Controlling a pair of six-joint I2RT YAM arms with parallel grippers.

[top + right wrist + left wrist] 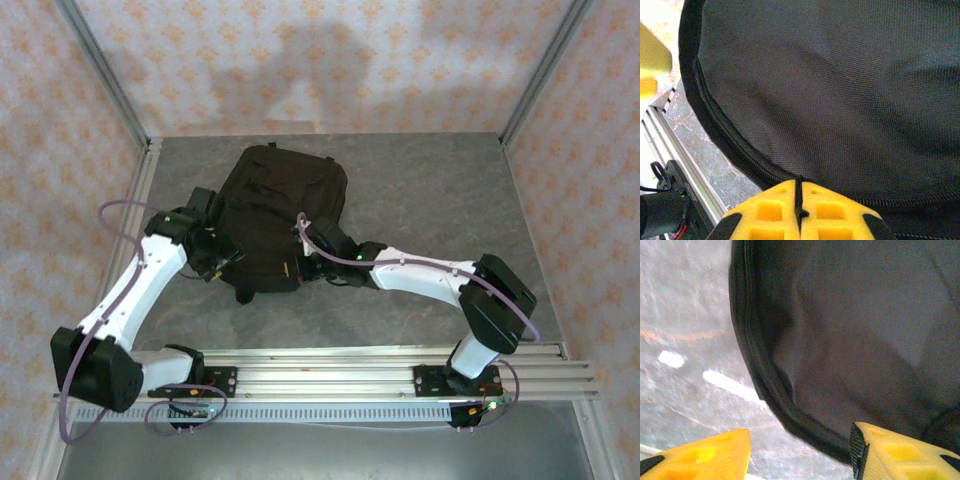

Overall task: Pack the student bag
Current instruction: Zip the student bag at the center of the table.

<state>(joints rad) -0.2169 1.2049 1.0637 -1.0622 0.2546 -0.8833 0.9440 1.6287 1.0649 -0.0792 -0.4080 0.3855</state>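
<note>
The student bag [280,215], a black fabric backpack, lies flat in the middle of the grey table [450,190]. My left gripper [218,258] is at the bag's near-left edge. In the left wrist view its yellow fingers [705,455] stand apart on either side of the bag's piped rim [790,415], so the left gripper [801,440] is open and holds nothing. My right gripper [305,265] is at the bag's near edge. In the right wrist view the right gripper [800,182] is shut on a thin black zip pull [800,200], right beside the zip line [740,155] of the bag [840,90].
An aluminium rail [330,370] carrying both arm bases runs along the table's near edge and also appears low on the left as the rail [670,145]. Patterned walls and metal posts [110,80] close in the back and sides. Bare table lies to the right of the bag.
</note>
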